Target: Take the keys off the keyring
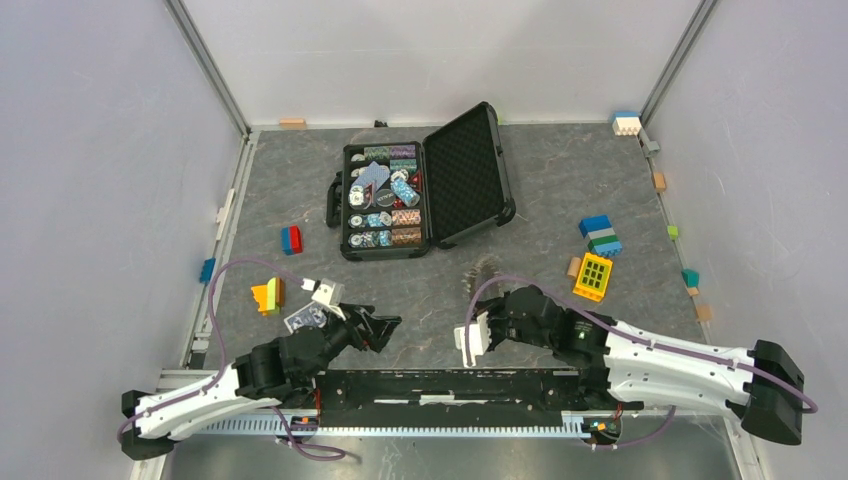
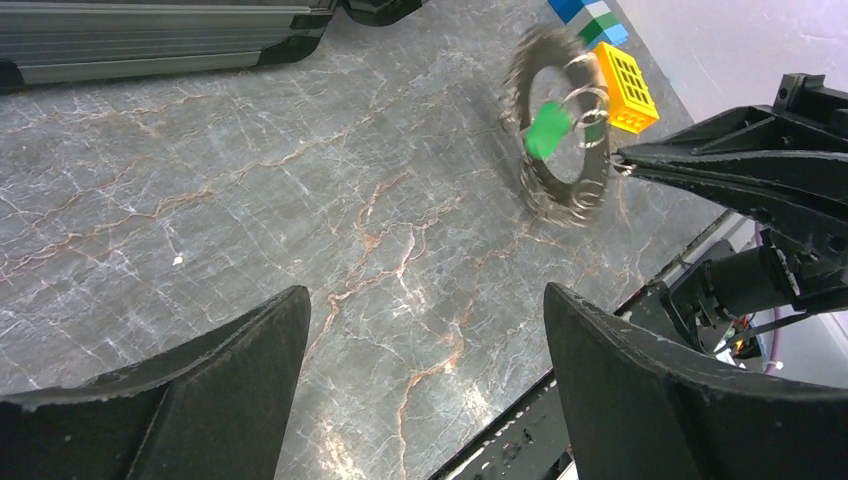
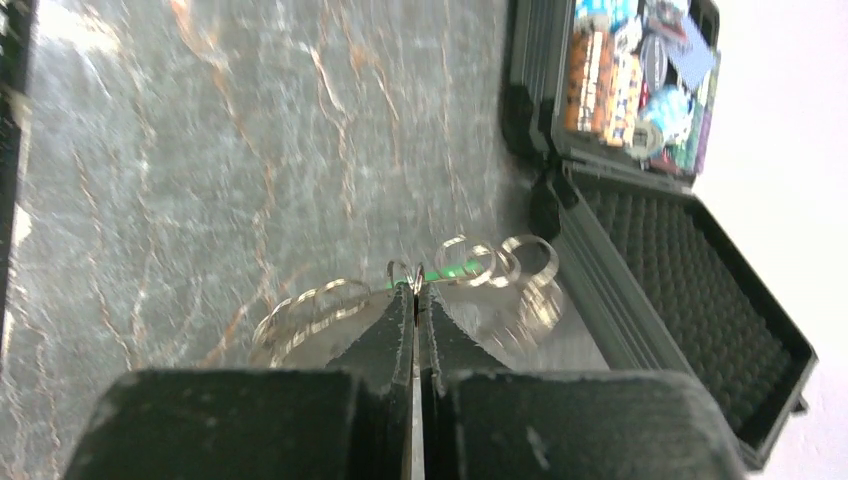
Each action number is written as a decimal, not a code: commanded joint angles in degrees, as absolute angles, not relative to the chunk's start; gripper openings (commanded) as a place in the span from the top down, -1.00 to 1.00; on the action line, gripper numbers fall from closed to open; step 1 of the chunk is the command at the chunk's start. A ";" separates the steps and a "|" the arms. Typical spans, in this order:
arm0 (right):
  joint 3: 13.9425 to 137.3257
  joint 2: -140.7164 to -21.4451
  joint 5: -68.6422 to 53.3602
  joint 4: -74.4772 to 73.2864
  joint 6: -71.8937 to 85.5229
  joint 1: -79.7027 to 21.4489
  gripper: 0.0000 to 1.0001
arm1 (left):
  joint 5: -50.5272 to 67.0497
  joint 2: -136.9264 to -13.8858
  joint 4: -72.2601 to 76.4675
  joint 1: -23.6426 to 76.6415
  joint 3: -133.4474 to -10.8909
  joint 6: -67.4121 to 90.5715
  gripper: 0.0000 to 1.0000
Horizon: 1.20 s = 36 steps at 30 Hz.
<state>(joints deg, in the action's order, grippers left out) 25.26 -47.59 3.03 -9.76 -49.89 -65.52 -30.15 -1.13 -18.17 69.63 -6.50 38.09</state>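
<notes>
The right hand is closed, and its two fingers press together on the thin wire of the keyring, just at their tips. The keyring stands nearly upright on its edge in front of this hand, and I cannot tell if its lowest part touches the worktop. The keys hang all around the hoop, but they are blurred and I cannot count them or see single ones. A green tag shows in the middle of the hoop, near some smaller wire rings. The left hand is wide, with nothing between its fingers, and it hangs over bare worktop. From this hand the keyring is ahead and to the right, well apart from both fingertips. Beyond the keyring, seen from the left hand, there is a yellow block. Ahead of the right hand and to its right lies an open black case that holds poker chips in its far half.
</notes>
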 commanded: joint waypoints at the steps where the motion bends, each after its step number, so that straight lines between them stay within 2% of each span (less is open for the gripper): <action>1: 24.44 -47.81 -7.95 -0.44 -49.89 -65.85 1.00 | -32.61 2.10 -20.44 69.92 -8.01 38.98 -0.83; 8: 20.88 -45.05 -13.30 4.59 -47.57 -65.91 1.00 | -30.84 0.27 -14.17 69.95 -5.72 38.06 -0.81; 16: 20.03 -42.55 -15.66 3.95 -46.67 -65.92 1.00 | -25.37 -9.65 -0.61 69.90 -1.93 39.77 -0.72; 23: 20.04 -41.44 -18.89 0.24 -47.29 -65.91 1.00 | -21.84 -18.98 11.86 69.95 -0.21 37.76 -0.74; 33: 18.99 -39.14 -20.33 0.13 -46.32 -65.92 1.00 | -11.95 -26.96 37.48 70.00 5.65 13.77 -0.83; 36: 18.85 -38.99 -20.43 0.11 -46.19 -65.92 1.00 | -9.10 -28.42 40.69 70.01 6.61 8.12 -0.82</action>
<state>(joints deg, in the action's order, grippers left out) 18.90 -39.97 -19.09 -1.41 -46.78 -65.63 -14.48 -26.98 28.38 69.63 -0.75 21.10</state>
